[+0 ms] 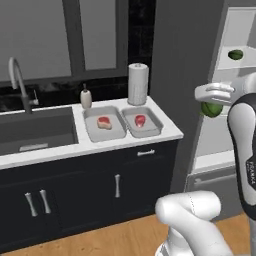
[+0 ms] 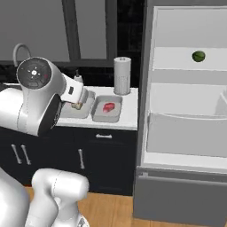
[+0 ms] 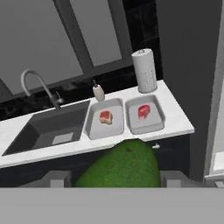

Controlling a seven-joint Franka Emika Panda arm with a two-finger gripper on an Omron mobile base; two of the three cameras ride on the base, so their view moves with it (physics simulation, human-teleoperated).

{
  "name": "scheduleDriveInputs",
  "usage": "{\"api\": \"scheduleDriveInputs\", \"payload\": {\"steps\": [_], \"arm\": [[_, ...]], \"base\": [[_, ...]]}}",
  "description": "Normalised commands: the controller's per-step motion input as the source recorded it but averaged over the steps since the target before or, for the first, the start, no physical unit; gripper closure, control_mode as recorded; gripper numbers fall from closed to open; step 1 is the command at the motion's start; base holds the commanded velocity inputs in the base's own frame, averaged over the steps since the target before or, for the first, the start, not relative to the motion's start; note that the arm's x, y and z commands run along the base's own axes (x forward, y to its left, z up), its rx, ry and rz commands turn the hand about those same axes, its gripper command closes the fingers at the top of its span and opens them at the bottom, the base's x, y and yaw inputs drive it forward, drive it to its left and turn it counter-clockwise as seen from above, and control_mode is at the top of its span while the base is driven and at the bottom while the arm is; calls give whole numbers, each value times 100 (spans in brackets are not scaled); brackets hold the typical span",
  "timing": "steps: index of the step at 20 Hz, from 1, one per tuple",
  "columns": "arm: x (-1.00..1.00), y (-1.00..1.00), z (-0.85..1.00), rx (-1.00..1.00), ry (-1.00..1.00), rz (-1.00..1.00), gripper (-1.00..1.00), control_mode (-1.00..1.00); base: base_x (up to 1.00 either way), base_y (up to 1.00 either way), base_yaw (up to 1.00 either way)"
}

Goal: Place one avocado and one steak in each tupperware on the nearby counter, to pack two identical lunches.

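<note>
My gripper (image 3: 116,180) is shut on a dark green avocado (image 3: 120,165) that bulges between the fingertips in the hand view. From the left base camera the gripper (image 1: 214,101) hangs in the air right of the counter (image 1: 170,131), in front of the open fridge, with the avocado (image 1: 212,109) under the hand. Two light-grey tupperware sit side by side on the counter, and each holds one red steak: the left tupperware (image 1: 90,126) (image 3: 93,127) with a steak (image 1: 104,122) (image 3: 105,116), and the right tupperware (image 1: 153,125) (image 3: 156,123) (image 2: 99,116) with a steak (image 1: 140,120) (image 3: 143,111) (image 2: 108,107). Another avocado (image 1: 235,54) (image 2: 198,56) lies on a fridge shelf.
A dark sink basin (image 1: 35,131) with a curved faucet (image 1: 17,80) lies left of the trays. Behind the trays stand a soap bottle (image 1: 86,97) and a paper towel roll (image 1: 138,83). The open fridge (image 2: 186,102) stands right of the counter. My own arm covers part of the left tray in the right base view.
</note>
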Motion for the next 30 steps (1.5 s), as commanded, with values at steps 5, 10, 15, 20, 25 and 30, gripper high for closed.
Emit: {"api": "scheduleDriveInputs", "payload": {"steps": [5, 10, 15, 20, 25, 30], "arm": [[0, 0, 0, 0, 0, 0, 100, 100], [0, 0, 0, 0, 0, 0, 100, 100], [11, 16, -20, -6, 8, -1, 100, -100], [22, 92, -100, -26, 49, -1, 100, -100], [34, 34, -100, -9, 56, 0, 100, -100], [59, 0, -100, 0, 44, 0, 100, -100]], "base": [[100, 78, -8], [100, 23, -7], [76, 15, -6], [0, 0, 0], [0, 0, 0], [0, 0, 0]]}}
